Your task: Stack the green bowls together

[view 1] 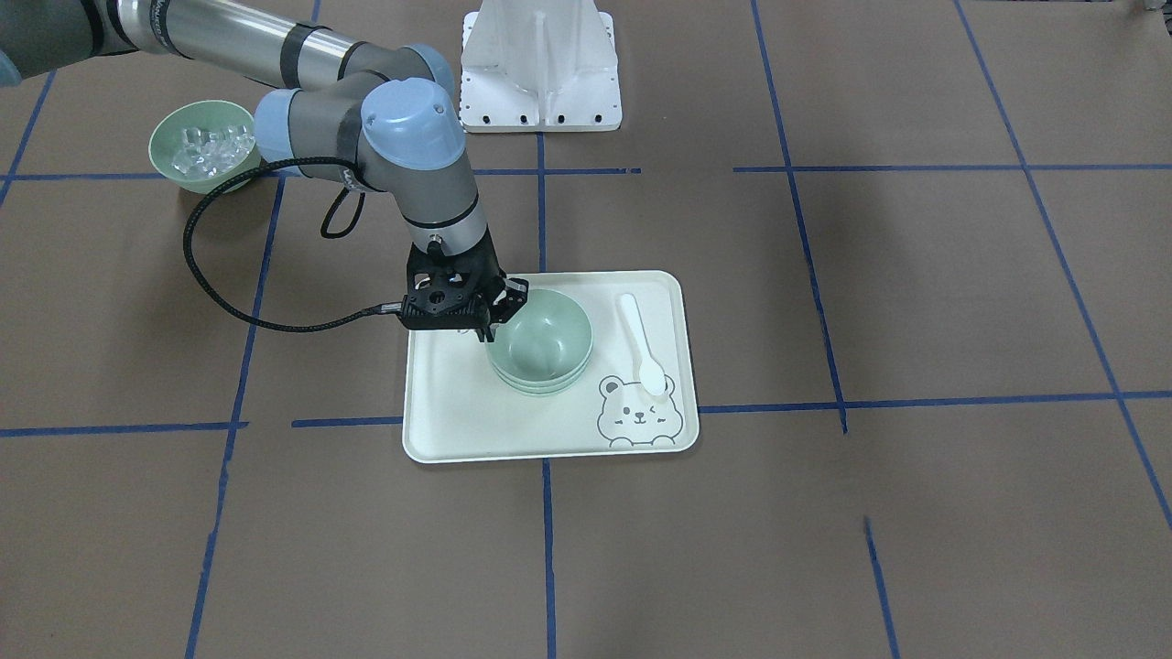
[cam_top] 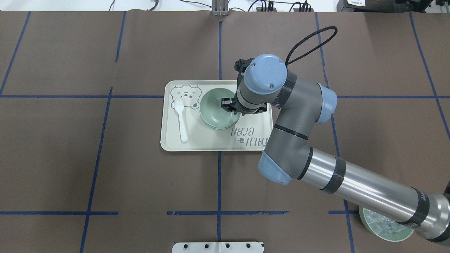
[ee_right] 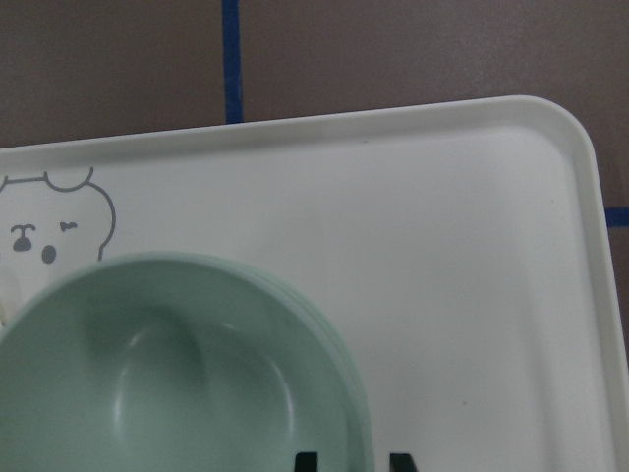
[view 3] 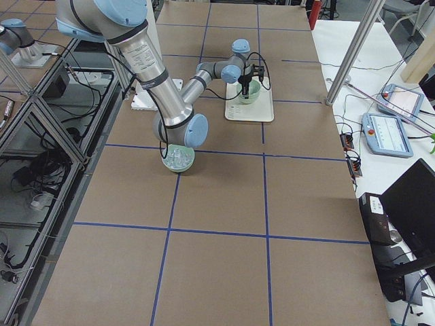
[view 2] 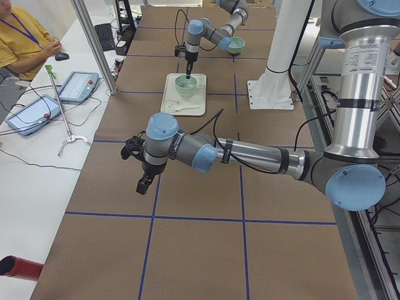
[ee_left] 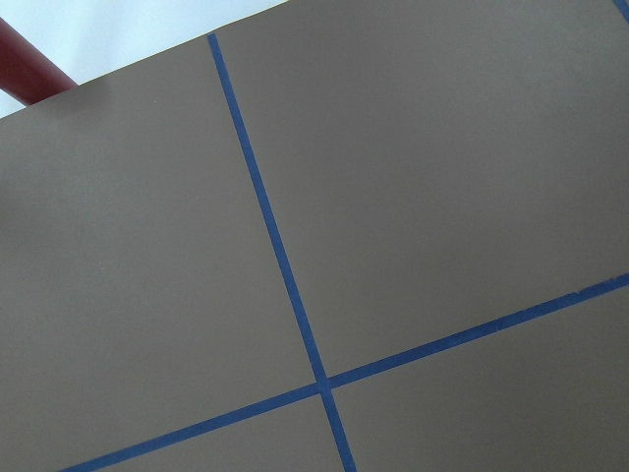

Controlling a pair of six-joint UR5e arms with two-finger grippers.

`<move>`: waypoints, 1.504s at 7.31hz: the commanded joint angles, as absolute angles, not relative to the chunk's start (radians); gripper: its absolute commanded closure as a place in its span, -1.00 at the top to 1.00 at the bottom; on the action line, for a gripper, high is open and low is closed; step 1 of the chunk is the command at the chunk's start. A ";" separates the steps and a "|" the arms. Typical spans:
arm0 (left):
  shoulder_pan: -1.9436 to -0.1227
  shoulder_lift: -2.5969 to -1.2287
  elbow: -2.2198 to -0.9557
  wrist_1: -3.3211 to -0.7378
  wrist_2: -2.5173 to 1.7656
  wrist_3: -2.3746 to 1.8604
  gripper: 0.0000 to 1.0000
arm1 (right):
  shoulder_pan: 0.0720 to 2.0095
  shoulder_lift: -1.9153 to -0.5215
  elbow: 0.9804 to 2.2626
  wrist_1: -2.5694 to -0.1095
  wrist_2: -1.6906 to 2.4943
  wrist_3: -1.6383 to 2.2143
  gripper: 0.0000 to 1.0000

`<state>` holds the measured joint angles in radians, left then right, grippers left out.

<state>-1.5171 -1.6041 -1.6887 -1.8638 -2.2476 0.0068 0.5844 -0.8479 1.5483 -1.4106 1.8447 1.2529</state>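
Three pale green bowls [view 1: 540, 343] sit nested in one stack on the white bear tray [view 1: 458, 421]. The stack also shows in the overhead view [cam_top: 216, 110] and in the right wrist view [ee_right: 177, 374]. My right gripper [view 1: 490, 328] points down at the stack's rim on the robot's right side. Its fingertips [ee_right: 305, 460] stand close on either side of the rim, opening. My left gripper [view 2: 142, 185] hangs over bare table far from the tray, seen only in the exterior left view; I cannot tell whether it is open or shut.
A white spoon [view 1: 641, 343] lies on the tray beside the stack. A like green bowl with clear ice-like cubes [view 1: 203, 146] stands on the table under the right arm's forearm. A white mount base [view 1: 540, 64] stands at the robot's side of the table.
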 commanded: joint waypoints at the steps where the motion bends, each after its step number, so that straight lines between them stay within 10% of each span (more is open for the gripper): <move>1: -1.519 -1.600 -1.680 -1.864 -2.249 0.008 1.00 | 0.700 -0.848 1.590 -1.521 1.976 1.110 1.00; 11: -1.588 -1.522 -1.672 -1.726 -2.346 0.014 1.00 | 1.540 -1.501 1.692 -1.715 2.319 -0.160 1.00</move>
